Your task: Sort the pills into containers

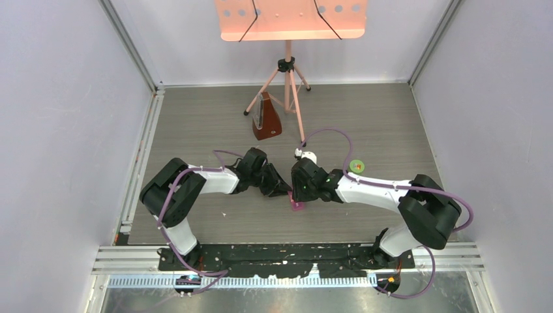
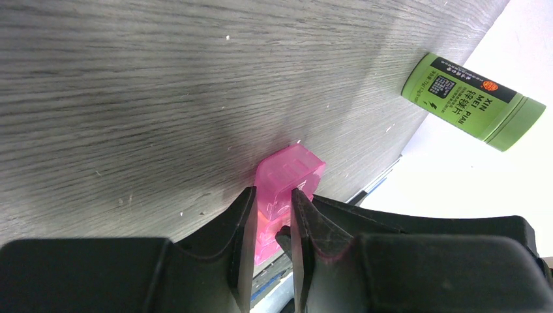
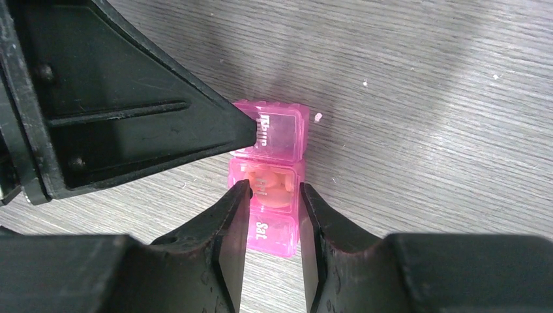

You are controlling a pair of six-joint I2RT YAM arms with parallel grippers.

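Writing: on the pill box (image 3: 269, 175) the far lid is marked "Thur" and the near lid "Sat". The middle lid's print is faint and is not read with certainty. "XIN MEI PIAN" is printed on the green bottle (image 2: 473, 98) beside Chinese characters and a round orange logo. Its black label panel carries print too small to be read.

The pink translucent box is laid flat on the grey wood-grain table (image 2: 163, 98), as a row of three compartments, roughly mid-table between the two wrists in the top view. The pills (image 3: 270, 186) are seen only as an orange mass through the middle compartment. Single pills cannot be told apart.

The right gripper (image 3: 274, 189) is closed onto the middle compartment, with one tip set against each long side. The gap between the fingers is just the box's width.

The left gripper (image 2: 272, 195) is held narrowly apart with the "Thur" end of the box pinched between its fingers. In the right wrist view its tip is seen touching the side of that lid.

A few white specks (image 3: 317, 117) are scattered on the table just beside the box. The bottle is stood well apart from the box, by the right forearm. A brown metronome (image 1: 266, 120) and a music stand (image 1: 290, 19) are placed at the far side.
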